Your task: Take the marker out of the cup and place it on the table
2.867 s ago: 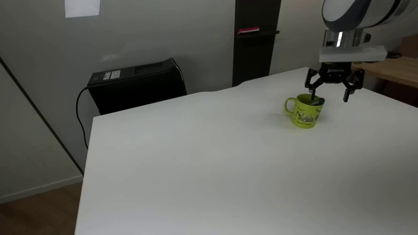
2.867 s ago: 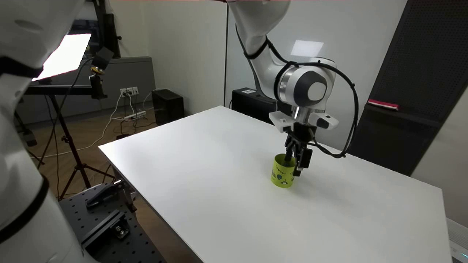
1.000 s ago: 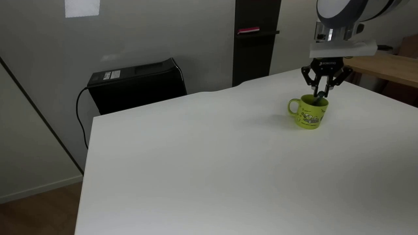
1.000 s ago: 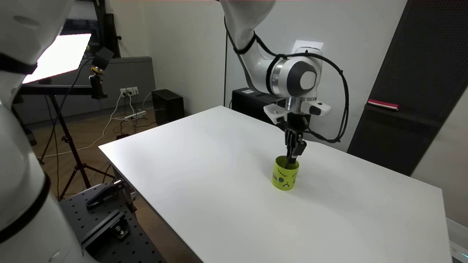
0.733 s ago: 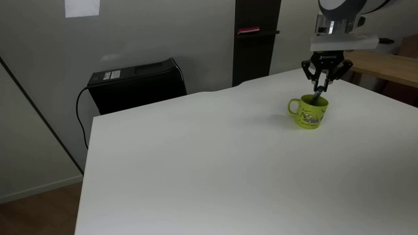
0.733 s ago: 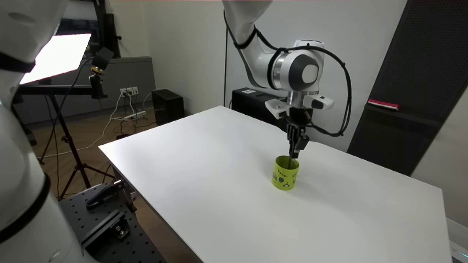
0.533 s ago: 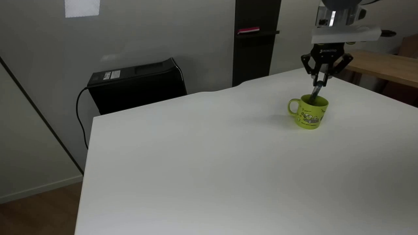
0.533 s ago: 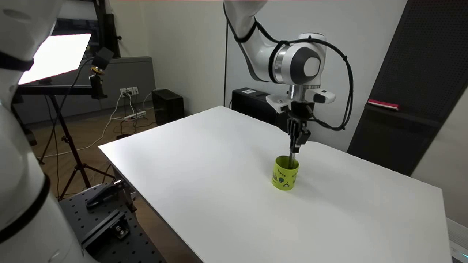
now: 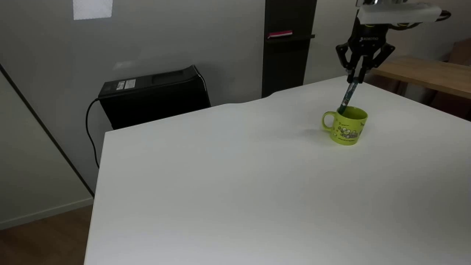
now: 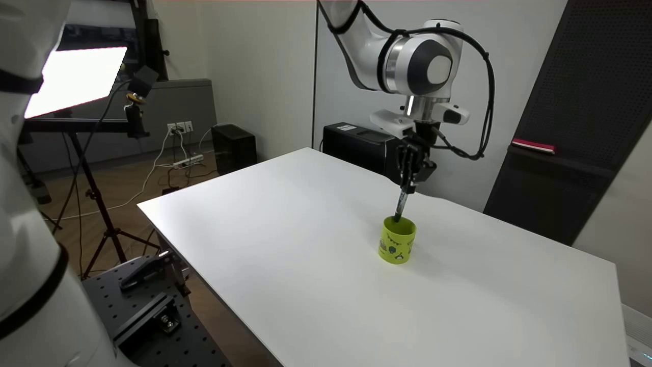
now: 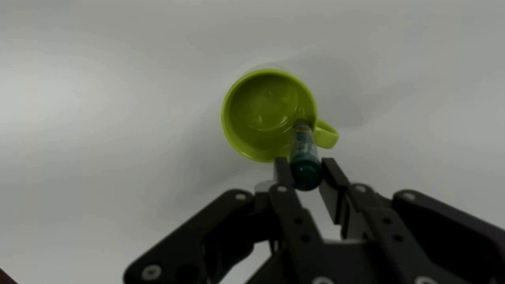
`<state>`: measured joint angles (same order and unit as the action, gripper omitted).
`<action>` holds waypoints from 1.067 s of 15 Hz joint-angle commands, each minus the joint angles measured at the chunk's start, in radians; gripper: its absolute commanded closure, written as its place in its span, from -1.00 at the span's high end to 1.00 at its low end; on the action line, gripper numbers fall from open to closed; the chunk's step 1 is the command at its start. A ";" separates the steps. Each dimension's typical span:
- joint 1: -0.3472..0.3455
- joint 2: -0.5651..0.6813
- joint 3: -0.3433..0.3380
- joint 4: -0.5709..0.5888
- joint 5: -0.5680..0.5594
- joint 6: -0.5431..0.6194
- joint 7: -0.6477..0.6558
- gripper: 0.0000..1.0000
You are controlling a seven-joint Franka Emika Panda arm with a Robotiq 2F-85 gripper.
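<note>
The lime-green cup (image 9: 347,131) stands upright on the white table (image 9: 228,176), its handle turned to the left in that exterior view. Above its mouth the marker (image 9: 348,96) hangs at a tilt, slim and dark with a green end. My gripper (image 9: 355,78) is shut on its upper end; both fingertips touch the green end (image 11: 306,173) in the wrist view. The marker's lower end (image 10: 397,217) is at about rim height, near the handle side; whether it touches the rim I cannot tell. The inside of the cup (image 11: 256,102) shows nothing else.
A black box-shaped device (image 9: 154,96) stands behind the table's far edge. A light-brown wooden table (image 9: 423,71) lies beyond the cup. In an exterior view, a tripod (image 10: 99,204) and a dark perforated plate (image 10: 168,351) are beside the white table.
The gripper, open at first, has shut on the marker and risen, drawing most of it up out of the cup. The marker leans away from the handle, and the cup has shifted slightly.
</note>
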<state>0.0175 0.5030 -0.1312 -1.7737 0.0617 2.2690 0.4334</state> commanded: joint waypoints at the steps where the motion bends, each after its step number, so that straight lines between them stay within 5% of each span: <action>1: 0.011 -0.029 0.027 -0.038 -0.012 0.062 -0.041 -0.88; 7: 0.073 -0.024 0.033 -0.082 -0.082 0.158 -0.042 -0.88; 16: 0.077 -0.104 0.026 -0.049 -0.142 0.081 -0.051 -0.88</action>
<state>0.0956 0.4372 -0.1066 -1.8246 -0.0607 2.3833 0.3899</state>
